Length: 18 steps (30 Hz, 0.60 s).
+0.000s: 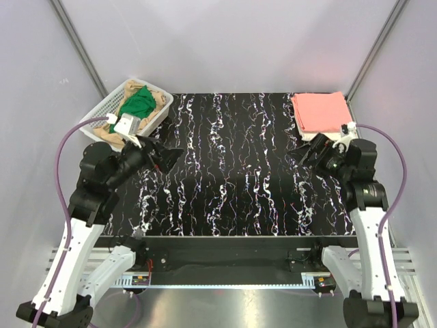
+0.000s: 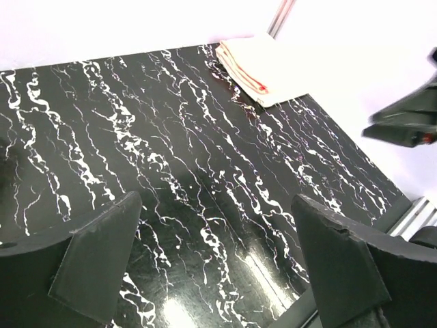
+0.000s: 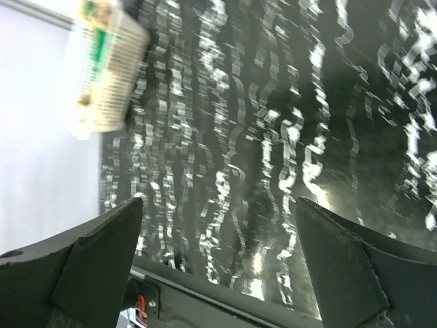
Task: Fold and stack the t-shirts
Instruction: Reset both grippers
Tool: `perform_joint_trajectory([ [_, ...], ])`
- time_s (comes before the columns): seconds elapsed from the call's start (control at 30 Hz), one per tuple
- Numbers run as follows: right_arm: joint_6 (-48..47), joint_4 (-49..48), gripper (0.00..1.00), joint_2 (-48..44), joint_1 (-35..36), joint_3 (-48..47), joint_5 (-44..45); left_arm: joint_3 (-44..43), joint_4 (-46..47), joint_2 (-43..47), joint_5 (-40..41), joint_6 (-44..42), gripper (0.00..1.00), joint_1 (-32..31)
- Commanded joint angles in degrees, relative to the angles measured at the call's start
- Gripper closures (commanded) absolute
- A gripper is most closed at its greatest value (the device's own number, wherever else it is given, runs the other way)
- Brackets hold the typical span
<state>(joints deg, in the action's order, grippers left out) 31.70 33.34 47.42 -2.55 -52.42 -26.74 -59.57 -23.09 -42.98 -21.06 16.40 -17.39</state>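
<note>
- Salmon-pink t-shirt lies folded into a flat rectangle at the far right corner of the table. That spot looks like the stacking place, kept clear of the working area in the middle.
- A paler layer shows at the edge of that fold. I cannot tell whether it is a second shirt underneath.
- The green t-shirt and the tan t-shirt sit crumpled together in the white mesh basket at the far left corner. They are unfolded, so I judge the task part done, with the basket as the supply.
- The left tool hangs high over the table just in front of the basket, its arm bent at the elbow and reaching forward. Its fingers are spread wide with only bare table between them.
- The right tool hovers just in front of the folded shirt, its forearm rising from the near right edge. Its fingers are also wide apart and hold nothing.
- With both tools free, the next sensible move is probably for the left arm to take a shirt from the basket.
</note>
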Motion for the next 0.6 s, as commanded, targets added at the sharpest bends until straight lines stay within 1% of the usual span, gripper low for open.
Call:
perform_joint_trajectory([
  [0.0, 1.3, -0.2, 0.0, -3.4, 0.2, -3.5, -3.5, 2.3, -0.9, 0.7, 1.9, 1.2, 0.01, 0.2],
  [0.13, 0.7, 0.0, 0.0, -2.9, 0.2, -5.2, -3.0, 3.8, -1.3, 2.1, 2.5, 1.8, 0.01, 0.2],
  [0.57, 1.2, -0.4, 0.0, -3.6, 0.3, -3.6, -0.8, 3.9, -1.6, 2.3, 2.2, 1.3, 0.01, 0.2],
])
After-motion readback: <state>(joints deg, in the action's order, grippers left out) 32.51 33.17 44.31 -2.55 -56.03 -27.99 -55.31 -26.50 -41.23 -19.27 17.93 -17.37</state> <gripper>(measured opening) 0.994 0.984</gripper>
